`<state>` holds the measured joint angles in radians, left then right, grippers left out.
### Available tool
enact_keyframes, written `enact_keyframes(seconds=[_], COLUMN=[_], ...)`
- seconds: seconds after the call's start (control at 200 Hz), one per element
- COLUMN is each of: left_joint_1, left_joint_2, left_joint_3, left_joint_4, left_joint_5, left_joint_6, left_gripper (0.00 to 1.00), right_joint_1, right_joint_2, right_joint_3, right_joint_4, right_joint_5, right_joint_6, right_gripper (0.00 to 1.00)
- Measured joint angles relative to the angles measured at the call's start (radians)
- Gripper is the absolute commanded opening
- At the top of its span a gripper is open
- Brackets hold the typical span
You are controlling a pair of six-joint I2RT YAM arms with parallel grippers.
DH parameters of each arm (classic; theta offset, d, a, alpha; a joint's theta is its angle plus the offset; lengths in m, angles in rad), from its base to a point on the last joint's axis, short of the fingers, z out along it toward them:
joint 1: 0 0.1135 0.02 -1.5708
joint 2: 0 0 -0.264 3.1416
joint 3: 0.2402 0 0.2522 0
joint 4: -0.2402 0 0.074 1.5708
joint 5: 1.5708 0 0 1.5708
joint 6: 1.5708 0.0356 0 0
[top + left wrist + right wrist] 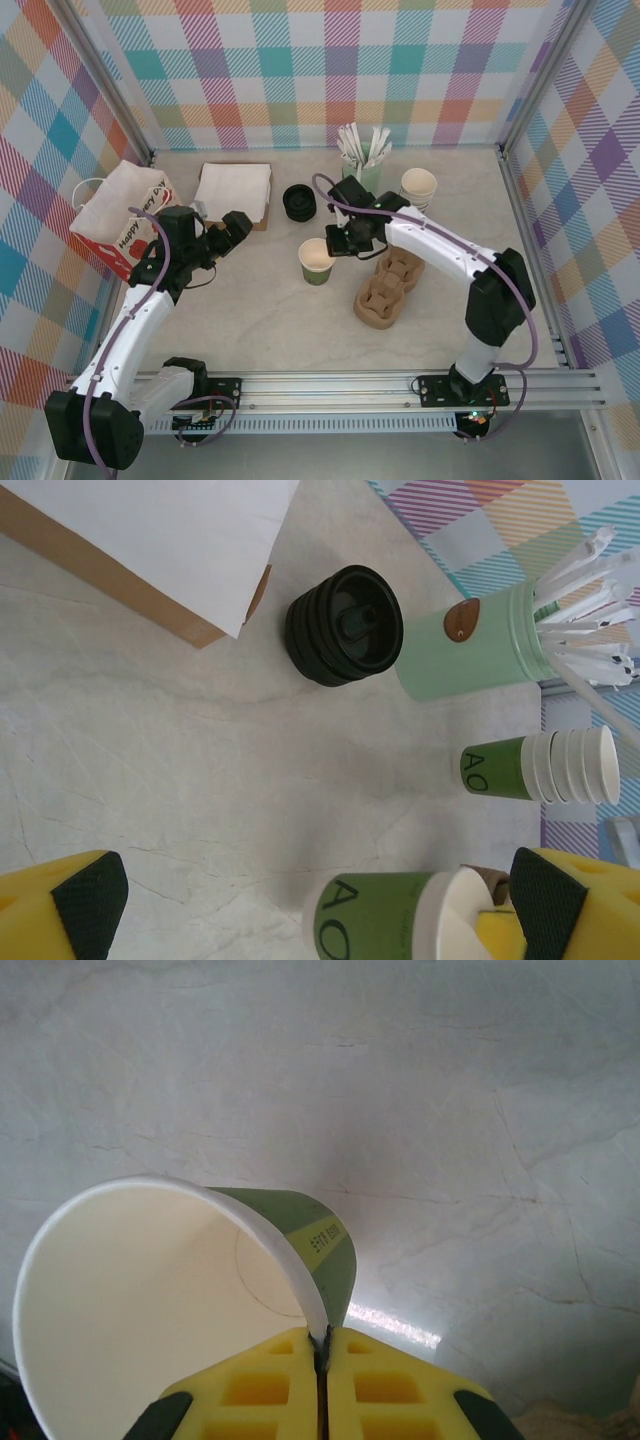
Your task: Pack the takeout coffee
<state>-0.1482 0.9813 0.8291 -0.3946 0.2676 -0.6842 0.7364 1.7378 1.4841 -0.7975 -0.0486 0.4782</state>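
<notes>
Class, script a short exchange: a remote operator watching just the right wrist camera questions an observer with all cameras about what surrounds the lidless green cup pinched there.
Operator: My right gripper is shut on the green cup rim. Where are the lids?
Observer: A black lid stack stands behind and left of the cup, apart from it.
Operator: What lies on its right?
Observer: A cardboard cup carrier, partly under your arm.
</notes>
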Motion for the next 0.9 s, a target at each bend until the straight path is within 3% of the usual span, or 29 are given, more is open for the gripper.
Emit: enact_keyframes(seconds=[0.425, 0.68, 0.9], left_joint_1=[0.0, 0.0, 0.0], left_joint_2=[0.006, 0.007, 0.049], left_joint_3=[0.0, 0.0, 0.037], left_joint_4=[-0.004, -0.005, -0.036], left_joint_5=[0.0, 0.0, 0.0], left_joint_6=[0.008, 0.022, 0.052], left_gripper=[1.0, 1.0, 1.0], right_joint_1=[0.019, 0.02, 0.021], right_joint_2=[0.082, 0.073, -0.056], right_joint_3=[0.012, 0.013, 0.011], right_joint_4=[0.019, 0.017, -0.012], right_joint_5=[0.015, 0.016, 0.051], right_joint_6=[-0.015, -0.022, -0.024], right_gripper=[0.17, 0.34, 0.58])
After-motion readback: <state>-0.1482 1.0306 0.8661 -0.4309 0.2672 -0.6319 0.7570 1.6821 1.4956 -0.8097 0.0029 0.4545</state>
